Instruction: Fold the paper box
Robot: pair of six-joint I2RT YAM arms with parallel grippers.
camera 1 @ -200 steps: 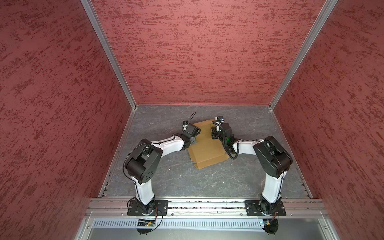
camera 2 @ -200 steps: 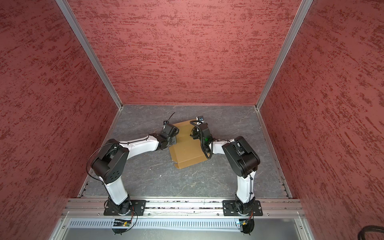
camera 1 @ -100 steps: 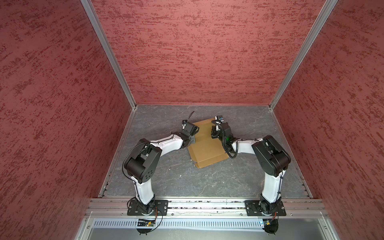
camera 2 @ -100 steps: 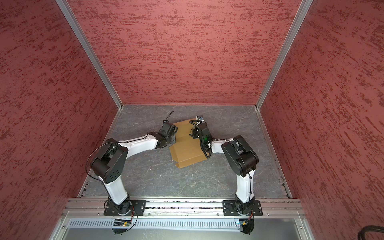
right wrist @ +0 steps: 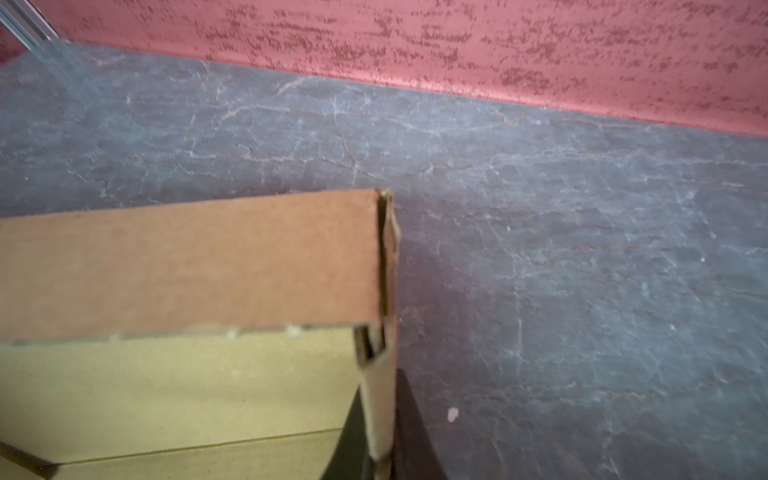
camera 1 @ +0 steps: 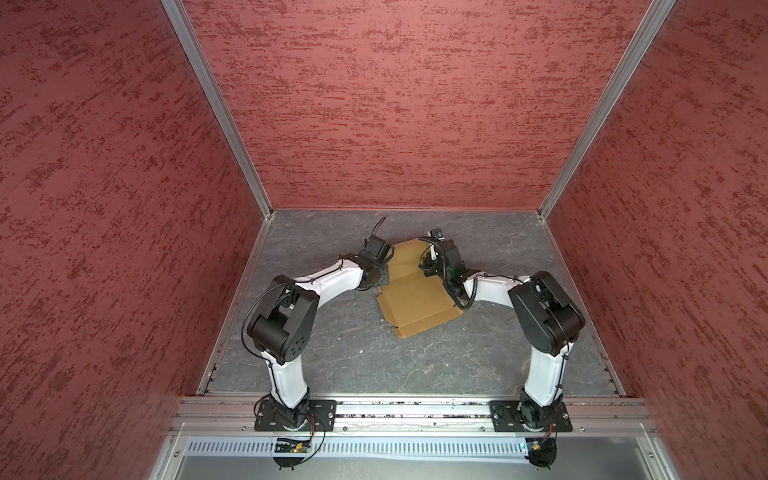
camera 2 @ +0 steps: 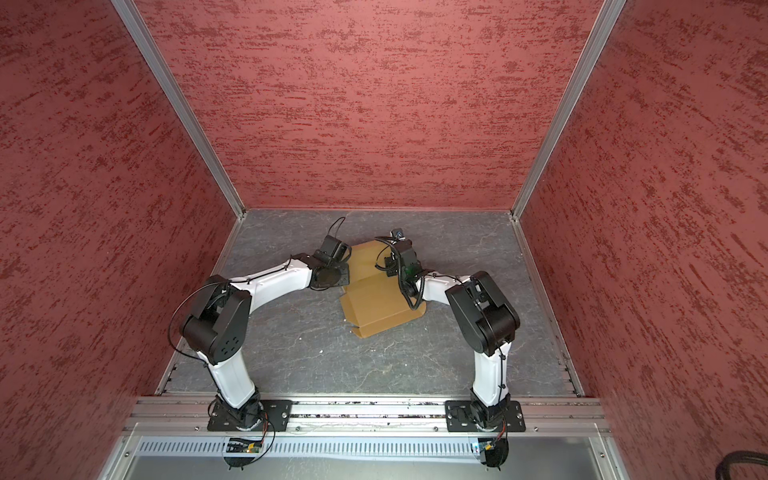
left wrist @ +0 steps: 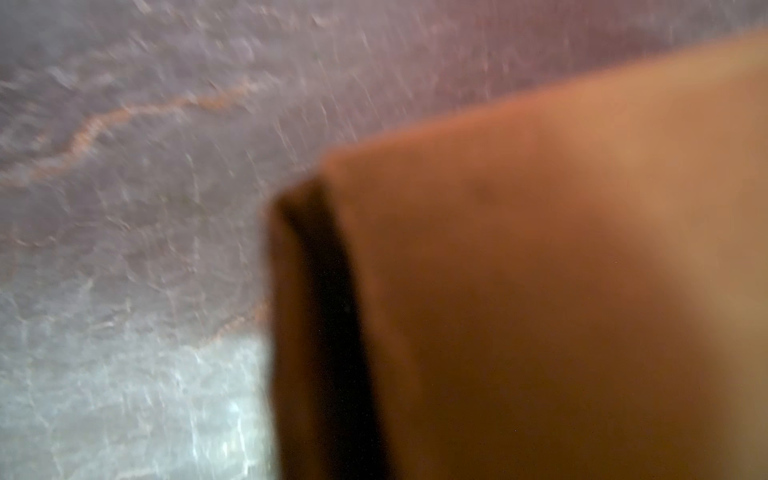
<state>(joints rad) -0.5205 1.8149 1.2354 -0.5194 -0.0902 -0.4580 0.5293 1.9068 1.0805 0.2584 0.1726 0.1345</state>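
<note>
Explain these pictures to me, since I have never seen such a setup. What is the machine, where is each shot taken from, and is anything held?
Two robot arms, the left arm and the right arm, are bolted to a rail at the front of a grey table enclosed by red walls. Both top views look down on the whole scene. Each wrist view comes from a camera on one arm, close to its gripper. On the table lies a tan cardboard box, partly folded.

In the right wrist view, dark fingers of the right gripper sit on either side of a thin box wall, apparently pinching it. The left gripper is shut at the box's opposite edge. Its blurred wrist view shows cardboard close up, but not whether it grips it.
</note>
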